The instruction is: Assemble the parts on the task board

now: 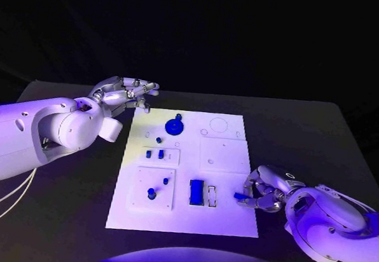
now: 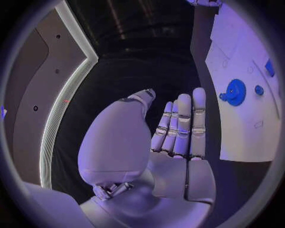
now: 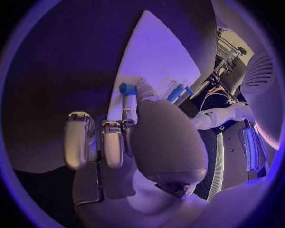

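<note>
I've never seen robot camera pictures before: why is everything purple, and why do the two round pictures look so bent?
Head view: violet light washes the task board and both arms; the room behind is black. Left wrist view: a fisheye circle bends the board's straight edge beside the left hand. Right wrist view: same bending, and the right hand looms large, pinching a small blue part.
</note>
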Controlling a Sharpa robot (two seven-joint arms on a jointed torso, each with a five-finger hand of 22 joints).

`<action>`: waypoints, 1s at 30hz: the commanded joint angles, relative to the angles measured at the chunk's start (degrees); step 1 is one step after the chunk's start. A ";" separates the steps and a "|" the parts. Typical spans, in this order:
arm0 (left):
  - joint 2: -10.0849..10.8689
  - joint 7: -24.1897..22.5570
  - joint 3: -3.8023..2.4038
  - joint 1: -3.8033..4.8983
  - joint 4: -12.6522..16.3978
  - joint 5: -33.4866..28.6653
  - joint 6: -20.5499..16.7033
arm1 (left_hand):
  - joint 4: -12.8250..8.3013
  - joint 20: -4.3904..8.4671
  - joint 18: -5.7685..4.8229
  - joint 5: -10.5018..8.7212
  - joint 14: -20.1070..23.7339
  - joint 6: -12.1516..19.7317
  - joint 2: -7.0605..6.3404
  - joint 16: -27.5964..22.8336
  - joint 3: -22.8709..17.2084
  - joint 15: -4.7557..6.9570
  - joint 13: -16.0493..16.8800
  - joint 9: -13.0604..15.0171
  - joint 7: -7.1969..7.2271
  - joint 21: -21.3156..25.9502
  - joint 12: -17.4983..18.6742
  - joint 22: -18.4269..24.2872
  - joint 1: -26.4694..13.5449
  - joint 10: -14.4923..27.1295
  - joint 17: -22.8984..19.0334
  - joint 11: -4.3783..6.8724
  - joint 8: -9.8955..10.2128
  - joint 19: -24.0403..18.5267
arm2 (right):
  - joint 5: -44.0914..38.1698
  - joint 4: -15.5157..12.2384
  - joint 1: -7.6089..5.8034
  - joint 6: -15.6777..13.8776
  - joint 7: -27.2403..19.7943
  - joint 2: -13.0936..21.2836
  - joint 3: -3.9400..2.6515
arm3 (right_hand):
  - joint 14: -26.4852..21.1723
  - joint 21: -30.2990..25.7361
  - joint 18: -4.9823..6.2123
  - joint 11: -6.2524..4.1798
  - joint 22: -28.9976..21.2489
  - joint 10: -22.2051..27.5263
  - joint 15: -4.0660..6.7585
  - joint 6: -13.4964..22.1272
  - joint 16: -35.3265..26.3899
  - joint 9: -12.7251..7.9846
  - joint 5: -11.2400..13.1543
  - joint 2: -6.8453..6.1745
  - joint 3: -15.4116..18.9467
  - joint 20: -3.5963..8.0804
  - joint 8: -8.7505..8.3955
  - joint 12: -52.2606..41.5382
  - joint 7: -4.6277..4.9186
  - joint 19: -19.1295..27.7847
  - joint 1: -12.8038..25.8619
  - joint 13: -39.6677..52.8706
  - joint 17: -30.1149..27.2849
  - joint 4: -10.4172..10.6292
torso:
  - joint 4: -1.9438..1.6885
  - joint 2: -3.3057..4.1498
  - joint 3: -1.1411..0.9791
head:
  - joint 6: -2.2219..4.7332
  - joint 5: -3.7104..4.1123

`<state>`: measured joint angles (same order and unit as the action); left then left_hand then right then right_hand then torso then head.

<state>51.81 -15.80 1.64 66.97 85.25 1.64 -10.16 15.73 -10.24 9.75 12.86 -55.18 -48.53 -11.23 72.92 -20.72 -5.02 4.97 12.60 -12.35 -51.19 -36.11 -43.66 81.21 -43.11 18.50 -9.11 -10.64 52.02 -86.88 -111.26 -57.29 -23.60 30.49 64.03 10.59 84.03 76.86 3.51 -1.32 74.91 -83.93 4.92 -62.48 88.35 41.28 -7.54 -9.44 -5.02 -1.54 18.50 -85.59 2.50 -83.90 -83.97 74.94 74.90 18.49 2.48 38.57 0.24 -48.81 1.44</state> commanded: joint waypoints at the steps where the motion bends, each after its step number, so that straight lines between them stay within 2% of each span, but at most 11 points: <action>1: -0.06 -0.23 -0.04 0.02 0.15 0.20 0.85 | -0.01 -0.30 0.79 0.04 0.33 0.29 -0.21 0.26 0.39 -0.01 0.03 0.05 -0.10 0.39 -0.10 0.09 0.57 0.35 0.09 0.06 -0.21 0.13 | -2.36 0.74 0.69 -0.19 2.56 -0.25 0.55 | 4.99 0.63 -1.12 -0.54 11.92 -4.90 0.18 -0.60 -0.10 -7.20 -0.38 1.12 -5.85 0.18 -0.32 -0.36 -0.20 -1.92 -1.54 13.20 10.46 -2.14 | 0.00 0.01 0.01 | 0.07 0.05; 3: -0.08 -0.21 -0.04 0.02 0.15 0.20 0.85 | -0.01 -0.30 0.79 0.04 0.33 0.29 -0.21 0.26 0.39 -0.01 0.03 0.05 -0.10 0.39 -0.10 0.09 0.57 0.35 0.09 0.06 -0.21 0.13 | -1.65 0.55 0.70 -1.31 2.32 -0.24 0.55 | 5.01 0.86 -1.17 -0.56 11.99 -4.94 0.22 -0.77 -0.07 -7.24 -0.36 0.70 -7.52 0.24 -0.46 -0.48 -0.25 -2.02 -1.35 13.26 10.55 -2.14 | -0.01 -0.02 0.00 | 0.07 0.04; 4: -0.08 -0.21 -0.04 0.02 0.16 0.20 0.85 | -0.01 -0.30 0.79 0.04 0.33 0.29 -0.21 0.26 0.39 -0.01 0.03 0.05 -0.10 0.39 -0.10 0.09 0.57 0.35 0.09 0.06 -0.21 0.13 | -1.15 0.44 0.70 -1.84 2.18 -0.23 0.55 | 5.05 1.10 -1.22 -0.61 12.05 -4.98 0.25 -0.93 0.00 -7.23 -0.31 0.08 -9.52 0.29 -0.61 -0.58 -0.24 -2.12 -0.75 13.32 10.73 -2.17 | 0.00 -0.03 0.00 | 0.06 0.02; 6: -0.09 -0.20 -0.04 0.02 0.15 0.20 0.83 | -0.01 -0.30 0.79 0.04 0.33 0.29 -0.21 0.26 0.39 -0.01 0.03 0.05 -0.10 0.39 -0.10 0.09 0.57 0.35 0.09 0.06 -0.21 0.13 | 0.57 0.20 0.70 -3.14 1.17 -0.19 0.54 | 5.06 1.22 -1.24 -0.64 12.08 -5.02 0.29 -0.95 0.01 -7.19 -0.32 -0.14 -11.05 0.31 -0.70 -0.68 -0.33 -2.18 -0.49 13.37 10.77 -2.33 | 0.02 -0.05 0.00 | 0.07 -0.07; 10: -0.09 -0.16 -0.03 0.02 0.10 0.24 0.73 | -0.01 -0.31 0.79 0.05 0.34 0.31 -0.17 0.27 0.42 -0.02 0.03 0.06 -0.11 0.40 -0.13 0.10 0.64 0.38 0.09 0.05 -0.22 0.13 | 7.89 -0.40 0.59 -6.02 -2.88 -0.17 0.52 | 5.17 2.08 -1.39 -0.82 12.30 -5.15 0.43 -0.56 0.20 -6.64 -0.35 -0.32 -16.97 0.47 -0.75 -1.08 -0.44 -2.49 0.50 13.57 11.26 -3.03 | 0.06 -0.04 -0.01 | 0.16 -0.48; 12: -0.12 -0.15 -0.03 0.02 0.07 0.26 0.71 | -0.01 -0.31 0.79 0.05 0.34 0.31 -0.17 0.27 0.42 -0.02 0.03 0.06 -0.11 0.40 -0.13 0.10 0.64 0.38 0.09 0.05 -0.22 0.13 | 11.12 -0.71 0.45 -7.25 -4.54 -0.35 0.51 | 5.18 2.26 -1.44 -0.78 12.34 -5.19 0.32 -0.05 0.22 -5.79 -0.25 -1.09 -20.94 0.41 -0.42 -1.17 -0.38 -2.55 2.16 13.63 11.30 -4.05 | 0.08 -0.03 0.00 | 0.16 -0.45; 16: -0.18 -0.13 -0.03 0.02 0.07 0.28 0.70 | -0.01 -0.31 0.79 0.05 0.34 0.31 -0.17 0.27 0.42 -0.02 0.03 0.06 -0.11 0.40 -0.13 0.10 0.64 0.38 0.09 0.05 -0.22 0.13 | 15.74 -1.17 0.17 -8.55 -6.34 -1.00 0.50 | 5.20 2.39 -1.45 -0.66 12.36 -5.24 0.32 0.35 0.26 -4.40 -0.08 -2.00 -25.56 0.37 0.28 -1.28 -0.33 -2.58 5.84 13.69 11.43 -5.84 | 0.02 -0.01 0.04 | 0.08 -0.48; 18: -0.20 -0.11 -0.03 0.02 0.08 0.28 0.71 | -0.01 -0.31 0.79 0.05 0.34 0.31 -0.17 0.27 0.42 -0.02 0.03 0.06 -0.11 0.40 -0.13 0.10 0.64 0.38 0.09 0.05 -0.22 0.13 | 18.15 -1.33 0.06 -9.19 -7.01 -1.67 0.49 | 5.21 2.33 -1.43 -0.63 12.34 -5.25 0.30 0.52 0.28 -3.82 -0.03 -1.93 -27.38 0.35 0.56 -1.26 -0.30 -2.56 7.49 13.69 11.48 -6.70 | -0.03 0.02 0.04 | 0.05 -0.34; 27: -0.18 -0.07 -0.03 0.01 0.16 0.29 0.80 | -0.01 -0.31 0.79 0.05 0.34 0.31 -0.17 0.27 0.42 -0.02 0.03 0.06 -0.11 0.40 -0.13 0.10 0.64 0.38 0.09 0.05 -0.22 0.13 | 22.75 -0.90 -0.04 -9.18 -7.29 -3.87 0.48 | 5.15 2.26 -1.41 -0.52 12.31 -5.17 0.20 0.71 0.15 -2.81 0.16 -2.04 -29.59 0.27 0.96 -0.91 -0.16 -2.53 12.50 13.56 11.18 -7.41 | -0.07 0.00 0.08 | -0.04 -0.38; 30: -0.17 -0.05 -0.03 0.01 0.15 0.30 0.87 | -0.01 -0.31 0.79 0.05 0.34 0.31 -0.17 0.27 0.42 -0.02 0.03 0.06 -0.11 0.40 -0.13 0.10 0.64 0.38 0.09 0.05 -0.22 0.13 | 23.47 -0.52 -0.01 -8.26 -6.92 -4.66 0.48 | 5.23 2.70 -1.50 -0.48 12.42 -5.29 0.16 0.48 0.29 -2.57 0.18 -1.67 -29.85 0.23 1.09 -1.30 -0.13 -2.69 15.23 13.73 11.52 -6.64 | -0.03 0.03 0.10 | -0.03 -0.19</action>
<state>51.74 -15.66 1.65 66.96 85.27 1.71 -10.17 15.73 -10.24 9.75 12.86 -55.18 -48.53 -11.46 72.92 -20.72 -5.02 4.97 12.59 -12.35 -50.98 -36.11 -43.61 81.44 -43.12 18.50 -9.11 -10.63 52.02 -66.39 -111.86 -57.34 -32.22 24.37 59.58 11.06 84.03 79.38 2.85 -1.84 74.94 -83.82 4.92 -61.98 88.35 35.02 -7.47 -11.31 -33.27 -1.54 19.38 -86.70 2.47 -83.90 -69.18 74.92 74.93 13.20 2.42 38.57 0.30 -48.83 1.10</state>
